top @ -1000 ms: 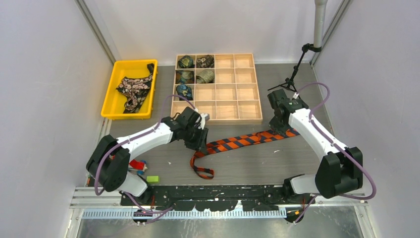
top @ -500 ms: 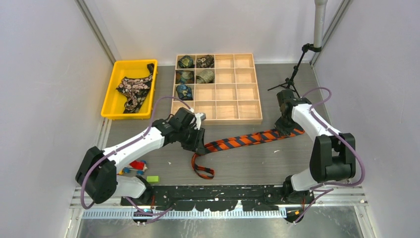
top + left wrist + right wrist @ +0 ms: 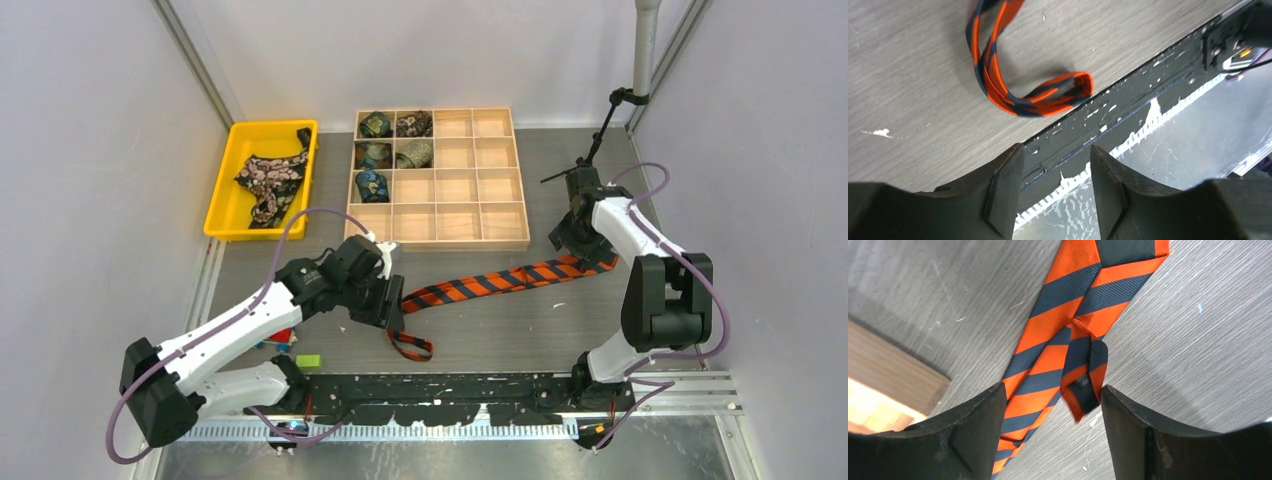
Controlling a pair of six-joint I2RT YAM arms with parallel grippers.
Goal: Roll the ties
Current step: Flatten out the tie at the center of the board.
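You're at the straightening step, it seems: the orange-and-black tie (image 3: 500, 281) lies along the worktop (image 3: 520, 335), its narrow end doubled over. Both hands are apart and empty — left hand (image 3: 1057, 155) near that fold, right hand (image 3: 1053, 400) over the wide end. Next probably calls for pinching one end to start the roll.

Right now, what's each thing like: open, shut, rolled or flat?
striped tie: unrolled, flat on the table, thin end looped.
flowered tie: unrolled, heaped in the yellow bin.
small ties: five rolled, in the wooden tray's left compartments.
left gripper: open, empty.
right gripper: open, over the striped tie's wide end.
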